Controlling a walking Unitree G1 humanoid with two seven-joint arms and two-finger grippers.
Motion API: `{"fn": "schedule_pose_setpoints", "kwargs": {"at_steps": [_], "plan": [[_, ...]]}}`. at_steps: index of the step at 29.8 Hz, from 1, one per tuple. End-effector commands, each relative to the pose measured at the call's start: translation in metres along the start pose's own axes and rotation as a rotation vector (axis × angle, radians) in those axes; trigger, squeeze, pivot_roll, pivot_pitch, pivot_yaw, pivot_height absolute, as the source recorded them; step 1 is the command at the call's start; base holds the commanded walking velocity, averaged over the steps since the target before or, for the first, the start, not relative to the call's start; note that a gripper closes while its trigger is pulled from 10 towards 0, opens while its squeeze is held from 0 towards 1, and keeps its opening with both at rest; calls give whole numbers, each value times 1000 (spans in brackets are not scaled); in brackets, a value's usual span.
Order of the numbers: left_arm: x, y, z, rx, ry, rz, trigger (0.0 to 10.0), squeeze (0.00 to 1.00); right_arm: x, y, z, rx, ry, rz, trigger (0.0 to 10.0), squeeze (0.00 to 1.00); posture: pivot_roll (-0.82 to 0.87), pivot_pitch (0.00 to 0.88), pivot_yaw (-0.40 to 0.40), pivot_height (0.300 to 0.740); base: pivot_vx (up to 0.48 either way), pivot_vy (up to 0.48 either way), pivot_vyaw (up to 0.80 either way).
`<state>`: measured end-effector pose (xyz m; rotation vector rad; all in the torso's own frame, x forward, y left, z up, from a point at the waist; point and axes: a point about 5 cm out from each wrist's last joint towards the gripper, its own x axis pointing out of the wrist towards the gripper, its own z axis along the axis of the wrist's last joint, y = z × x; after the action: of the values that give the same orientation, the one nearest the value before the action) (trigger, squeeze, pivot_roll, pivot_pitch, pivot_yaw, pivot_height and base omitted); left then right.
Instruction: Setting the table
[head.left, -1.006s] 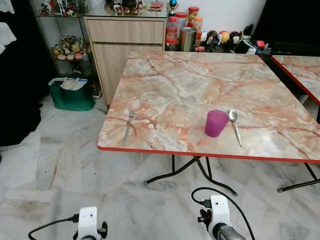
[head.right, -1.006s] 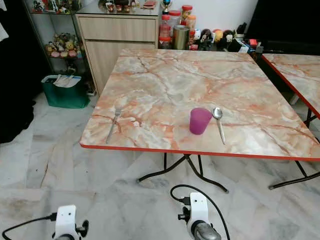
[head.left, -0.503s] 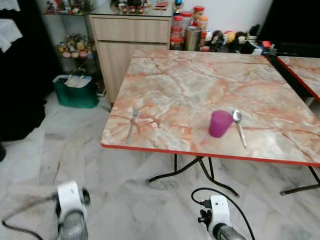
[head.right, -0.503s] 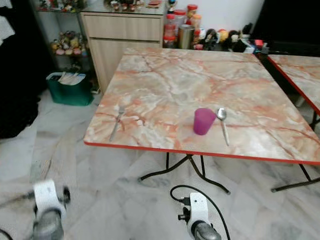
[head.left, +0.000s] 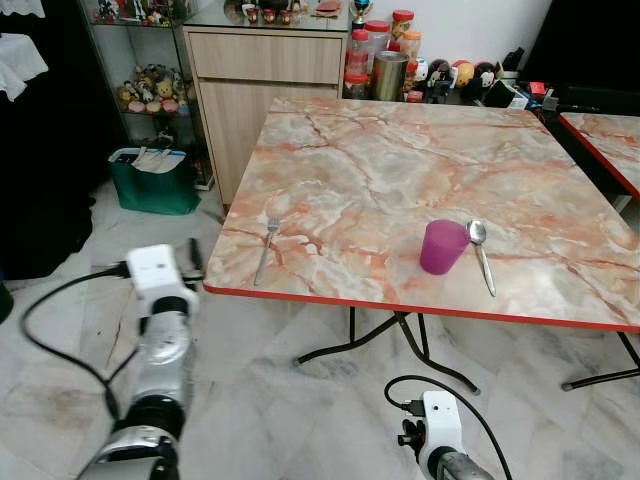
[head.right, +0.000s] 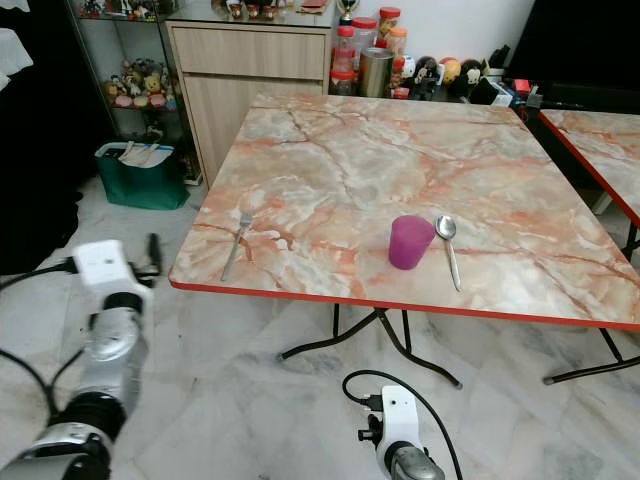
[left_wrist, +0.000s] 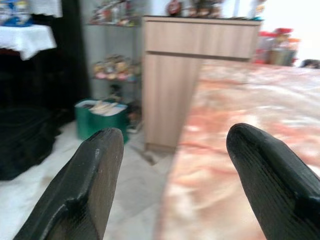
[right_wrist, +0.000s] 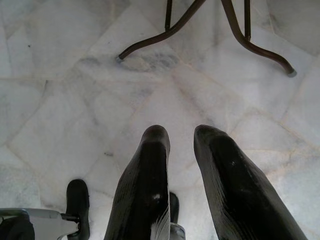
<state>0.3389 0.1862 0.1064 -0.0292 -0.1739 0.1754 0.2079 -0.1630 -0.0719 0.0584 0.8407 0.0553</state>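
You see a pink-and-white marbled table (head.left: 400, 170) with red edging, a magenta cup (head.left: 442, 247), silver fork (head.left: 266, 249) and spoon (head.left: 482, 250), a green bin (head.left: 150, 185).

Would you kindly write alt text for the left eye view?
A marble-patterned table holds a fork, a purple cup and a spoon near its front edge. The left gripper is raised beside the table's left corner.

A home dining area: marble-patterned folding table (head.left: 400, 160) on a tiled floor (head.left: 60, 330), wooden cabinet (head.left: 265, 70), shelves of figurines (head.left: 145, 90), food jars (head.left: 385, 45).
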Motion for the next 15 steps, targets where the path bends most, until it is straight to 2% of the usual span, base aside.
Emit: {"fn": "schedule_pose_setpoints", "kwargs": {"at_steps": [1, 4, 8, 11, 15], "plan": [[1, -9, 4, 5, -14, -32, 10000, 0, 0, -2, 0, 15, 0, -10, 10000, 0, 29, 0, -51, 740, 0, 0, 0], [-2, -16, 1, -8, -2, -45, 10000, 0, 0, -1, 0, 16, 0, -10, 10000, 0, 29, 0, -51, 740, 0, 0, 0], [-3, -22, 0, -6, 7, -82, 10000, 0, 0, -1, -1, 6, 7, -10, 10000, 0, 32, 0, -52, 740, 0, -277, 0], [-2, -22, 1, -6, 7, -84, 10000, 0, 0, -1, -1, 0, 9, -15, 10000, 0, 33, 0, -51, 740, 0, -249, 0], [1, -19, 3, -1, 5, -85, 10000, 0, 0, -1, -2, 9, 16, -20, 10000, 0, 31, 0, -46, 740, 0, 0, 0]]}}
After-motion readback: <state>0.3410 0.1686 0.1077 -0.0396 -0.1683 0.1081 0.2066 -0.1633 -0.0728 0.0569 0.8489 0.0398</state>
